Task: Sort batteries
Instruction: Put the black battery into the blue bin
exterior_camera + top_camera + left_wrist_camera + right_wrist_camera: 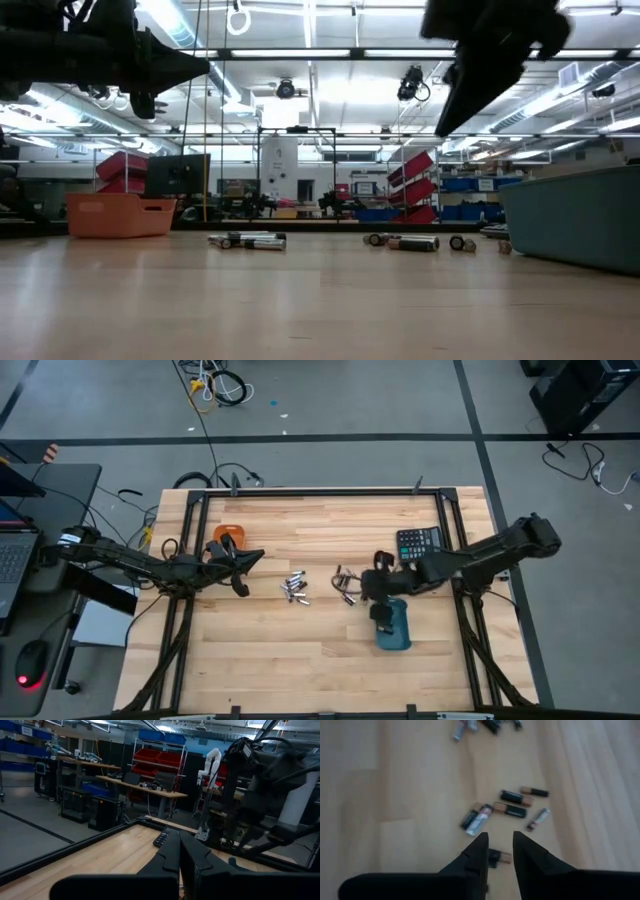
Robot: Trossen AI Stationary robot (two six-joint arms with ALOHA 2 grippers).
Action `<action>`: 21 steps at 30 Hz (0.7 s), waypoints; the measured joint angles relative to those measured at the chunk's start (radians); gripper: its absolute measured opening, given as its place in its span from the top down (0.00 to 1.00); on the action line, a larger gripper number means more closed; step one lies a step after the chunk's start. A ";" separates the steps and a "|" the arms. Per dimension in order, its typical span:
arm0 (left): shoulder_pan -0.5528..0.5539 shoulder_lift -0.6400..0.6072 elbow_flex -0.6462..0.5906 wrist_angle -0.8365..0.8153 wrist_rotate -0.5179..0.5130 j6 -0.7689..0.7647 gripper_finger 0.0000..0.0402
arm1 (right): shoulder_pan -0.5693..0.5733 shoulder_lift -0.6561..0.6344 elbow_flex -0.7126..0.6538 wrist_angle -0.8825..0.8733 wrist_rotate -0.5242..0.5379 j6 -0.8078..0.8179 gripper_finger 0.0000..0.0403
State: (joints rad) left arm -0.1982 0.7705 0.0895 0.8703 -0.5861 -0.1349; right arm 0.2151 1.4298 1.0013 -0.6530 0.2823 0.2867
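Small cylindrical batteries lie on their sides on the wooden table in two loose groups, one at mid-table (295,589) and one to its right (347,584) (512,804). My right gripper (500,837) (372,588) hangs open above the right group and slants down. Nothing is between its fingers; one dark battery (499,856) shows on the table beneath the gap. My left gripper (179,851) (240,563) is shut and empty. It is held level above the table beside the orange tray (228,537). The blue tray (393,626) stands just near of my right gripper.
A black calculator (418,544) lies at the far right of the table, beside the right arm. A black frame runs along the table's edges. In the low view the orange tray (120,215) stands far left and the blue tray (575,218) near right, with bare wood in front.
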 joint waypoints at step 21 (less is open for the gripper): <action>0.000 0.000 0.000 -0.027 0.008 -0.004 1.00 | -0.131 0.408 0.227 -0.021 -0.067 -0.485 0.73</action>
State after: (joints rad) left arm -0.1980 0.7704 0.0895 0.8433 -0.5783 -0.1387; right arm 0.0844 1.8381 1.2285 -0.6737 0.2150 -0.1983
